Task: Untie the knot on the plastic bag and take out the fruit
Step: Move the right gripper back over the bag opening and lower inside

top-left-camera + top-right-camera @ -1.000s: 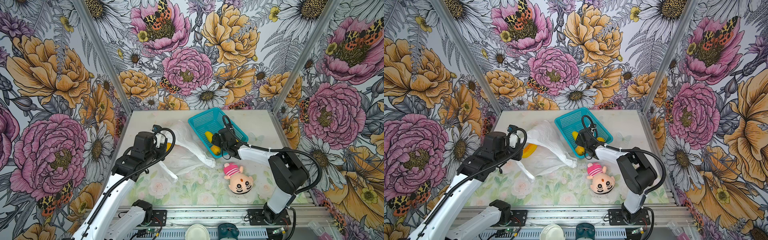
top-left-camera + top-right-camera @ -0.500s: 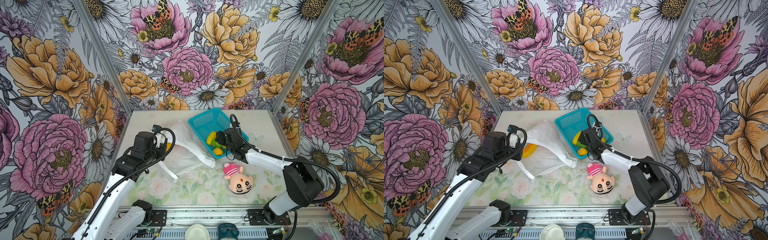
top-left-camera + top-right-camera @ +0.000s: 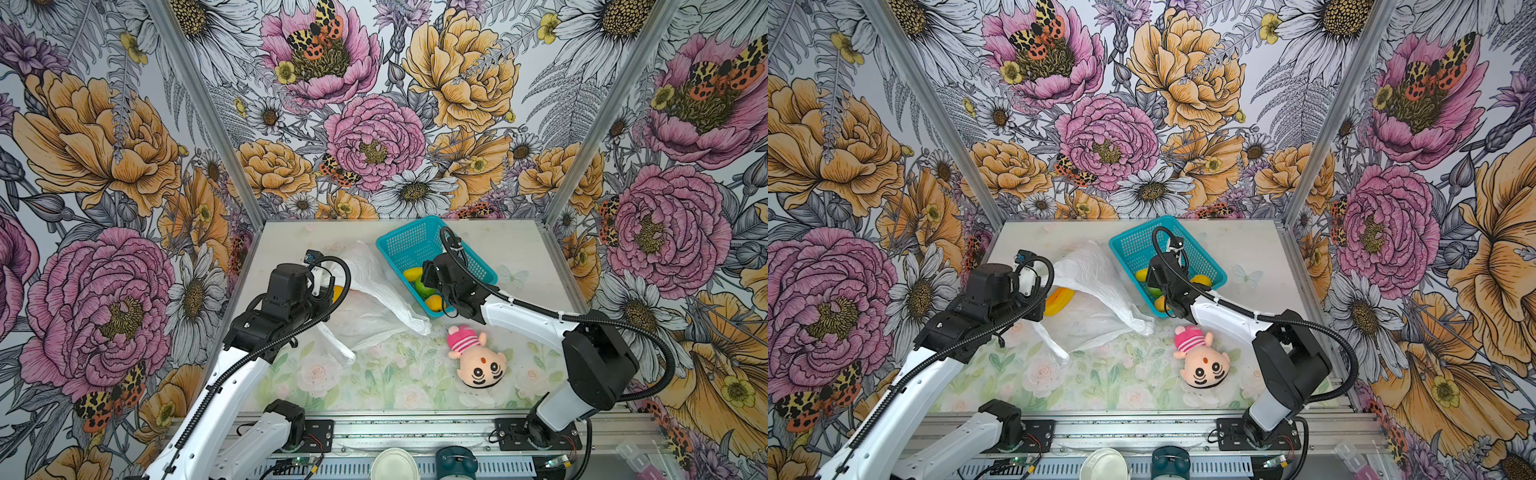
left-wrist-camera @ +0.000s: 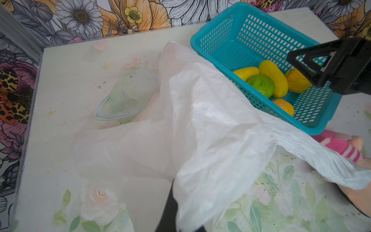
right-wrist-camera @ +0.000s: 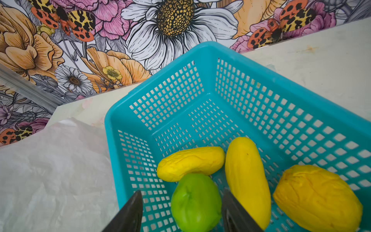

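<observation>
The white plastic bag (image 3: 370,299) (image 3: 1096,291) lies crumpled left of the basket, one side lifted. My left gripper (image 4: 180,225) is shut on the bag's film (image 4: 200,130). A yellow-orange fruit (image 3: 1059,301) shows at the bag's mouth under the left wrist. The knot is out of view; a loose strap (image 3: 336,345) trails forward. My right gripper (image 5: 181,191) (image 3: 428,276) hangs part open above the basket. A green fruit (image 5: 195,202) lies on the basket floor below its fingers. Yellow fruits (image 5: 247,176) (image 5: 190,162) (image 5: 317,196) lie beside it.
The teal mesh basket (image 3: 411,241) (image 3: 1138,241) (image 4: 220,34) stands at the back middle, its near corner touching the bag. A pink-striped plush doll (image 3: 478,357) (image 3: 1202,357) lies in front of the basket, under my right forearm. Flowered walls close in three sides.
My right arm's elbow has swung out to the right while the gripper stayed over the basket, and its jaws have narrowed a little. The left arm and the bag have not moved.
</observation>
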`<action>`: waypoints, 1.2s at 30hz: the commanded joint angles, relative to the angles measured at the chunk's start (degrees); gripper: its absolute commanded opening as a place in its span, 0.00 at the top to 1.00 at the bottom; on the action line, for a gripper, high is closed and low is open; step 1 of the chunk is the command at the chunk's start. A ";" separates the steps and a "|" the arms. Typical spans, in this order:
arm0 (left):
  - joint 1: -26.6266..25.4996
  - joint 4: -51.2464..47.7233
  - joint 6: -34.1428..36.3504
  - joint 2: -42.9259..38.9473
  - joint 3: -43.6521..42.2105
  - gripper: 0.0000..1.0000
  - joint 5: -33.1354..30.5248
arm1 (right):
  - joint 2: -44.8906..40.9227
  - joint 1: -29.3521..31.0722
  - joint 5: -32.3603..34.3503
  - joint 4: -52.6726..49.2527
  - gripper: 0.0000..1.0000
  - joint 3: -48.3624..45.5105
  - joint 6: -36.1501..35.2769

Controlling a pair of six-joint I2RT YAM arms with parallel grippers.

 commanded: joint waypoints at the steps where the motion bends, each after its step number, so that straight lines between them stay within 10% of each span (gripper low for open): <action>1: 0.24 0.12 0.23 -0.07 -0.60 1.00 -0.99 | -2.33 1.23 1.71 0.05 0.37 0.19 -2.35; 14: 0.10 0.15 0.22 -0.13 -0.61 1.00 -0.90 | -28.12 21.39 6.34 36.80 0.38 -24.58 -24.27; 20: -0.07 0.12 0.23 -0.25 -0.60 1.00 -1.08 | -17.87 31.14 1.68 50.27 0.45 -24.30 -33.11; 36: -0.60 0.10 0.23 -0.69 -0.56 1.00 -1.42 | 12.69 32.28 -2.32 58.29 0.52 -12.74 -24.31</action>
